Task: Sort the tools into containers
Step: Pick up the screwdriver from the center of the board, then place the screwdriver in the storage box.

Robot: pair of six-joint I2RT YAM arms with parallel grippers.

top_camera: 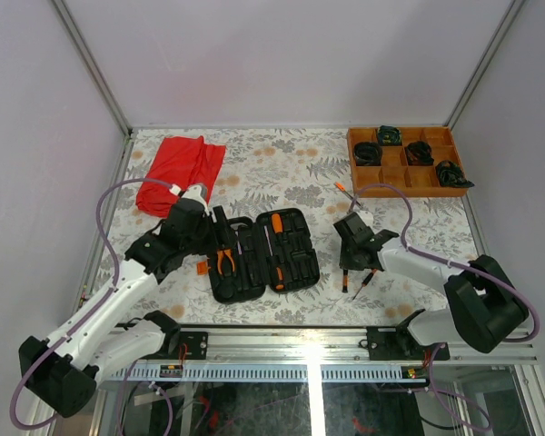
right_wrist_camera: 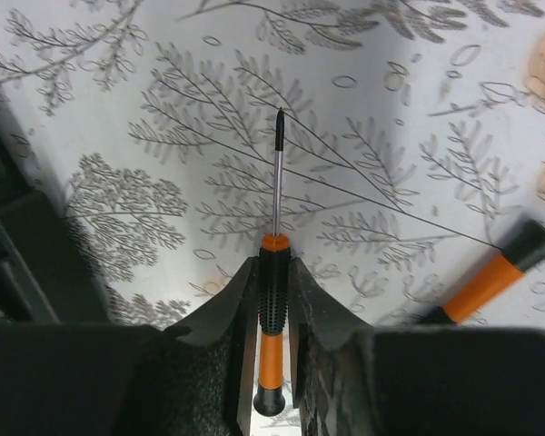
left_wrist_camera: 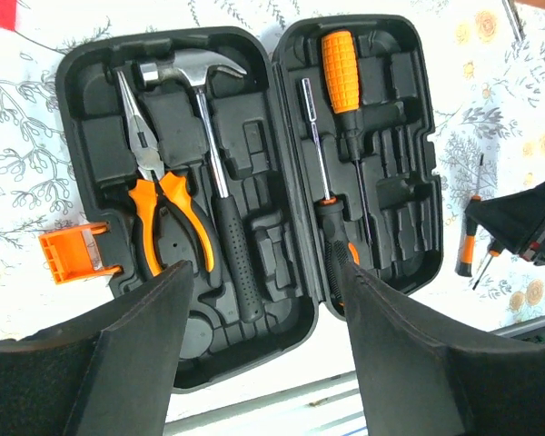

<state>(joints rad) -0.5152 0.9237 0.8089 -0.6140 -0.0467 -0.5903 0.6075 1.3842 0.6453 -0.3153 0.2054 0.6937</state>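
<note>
The black tool case (top_camera: 302, 238) lies open near the table's front. In the left wrist view its slots (left_wrist_camera: 91, 100) hold a silver-headed hammer (left_wrist_camera: 209, 136), orange-handled pliers (left_wrist_camera: 154, 200), an orange-handled screwdriver (left_wrist_camera: 341, 59) and a thinner screwdriver (left_wrist_camera: 318, 163). My left gripper (left_wrist_camera: 263, 300) hovers open over the case's back left part, holding nothing. To the right of the case, my right gripper (right_wrist_camera: 272, 272) is low on the table, its fingers pressed on both sides of a thin screwdriver's (right_wrist_camera: 274, 218) black grip. A second small screwdriver (right_wrist_camera: 490, 282) lies beside it.
A wooden compartment tray (top_camera: 395, 174) with black coiled bundles stands at the back right. A red cloth (top_camera: 177, 173) lies at the back left. The case's orange latch (left_wrist_camera: 71, 256) sticks out on its left. Another orange-tipped tool (top_camera: 342, 189) lies behind the right gripper.
</note>
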